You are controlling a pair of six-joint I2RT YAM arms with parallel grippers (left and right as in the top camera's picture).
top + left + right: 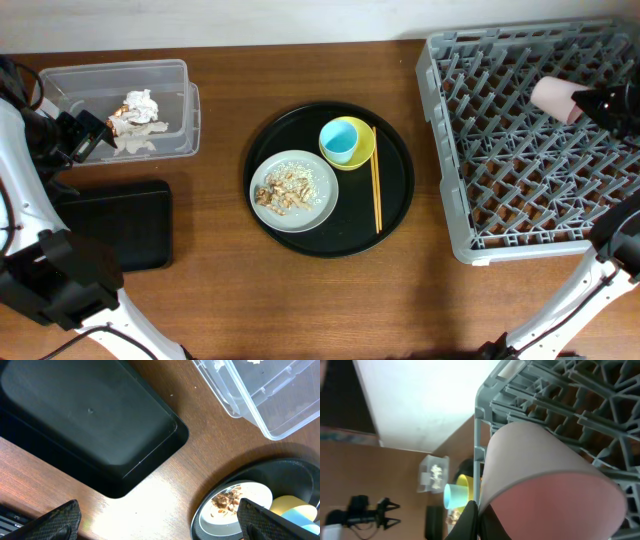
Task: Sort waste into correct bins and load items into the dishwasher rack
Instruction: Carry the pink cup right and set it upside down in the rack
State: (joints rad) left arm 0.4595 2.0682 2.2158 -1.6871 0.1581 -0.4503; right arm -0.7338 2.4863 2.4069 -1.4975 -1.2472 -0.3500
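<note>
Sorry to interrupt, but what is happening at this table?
The right claw holds the pink cup over the dishwasher rack. The left claw hangs open near the clear tub, which holds the napkin and wrapper. The plate with food scraps, blue cup in the yellow bowl, and chopsticks sit on the round tray.

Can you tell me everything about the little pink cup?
The pink cup is small, plain and smooth, pale pink, and looks like plastic. It gets narrower toward one end. It is tipped on its side over the back middle part of the grey dishwasher rack. The right hand holds it at the wider end, and the narrow end points away from the hand. I cannot tell if it touches the rack's pegs or what is inside it.
</note>
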